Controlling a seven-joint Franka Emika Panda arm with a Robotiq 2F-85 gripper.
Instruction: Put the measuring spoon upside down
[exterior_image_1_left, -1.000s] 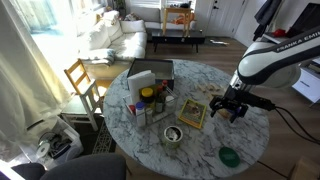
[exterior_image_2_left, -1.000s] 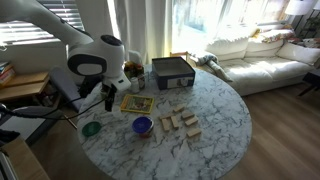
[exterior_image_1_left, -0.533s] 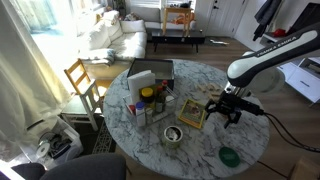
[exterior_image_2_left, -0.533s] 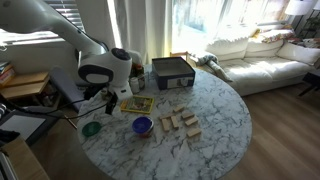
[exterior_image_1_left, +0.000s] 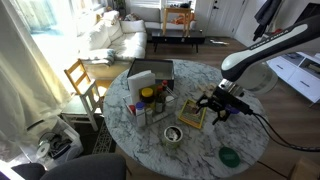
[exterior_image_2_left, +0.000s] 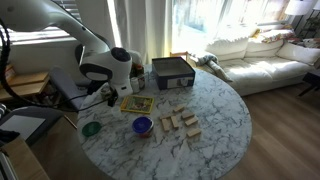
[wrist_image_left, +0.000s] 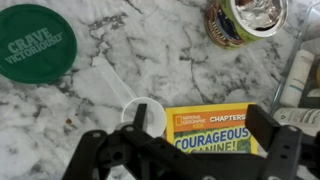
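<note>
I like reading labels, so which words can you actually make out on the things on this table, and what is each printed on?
"CRAVE VICTORIOUS", last letters unclear: on the green disc.
"CHAPTERS": on the yellow book.
"COURAGEOUS CANINE", lower line partly hidden: same book's title.
Small logo text at the book's top: too small to read.
Label on the silver tin: blurred, unreadable.
In both exterior views: nothing legible.

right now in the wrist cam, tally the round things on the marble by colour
green flat round disc: 1
silver round metal tin: 1
small pale round plastic measuring spoon: 1
total: 3
</note>
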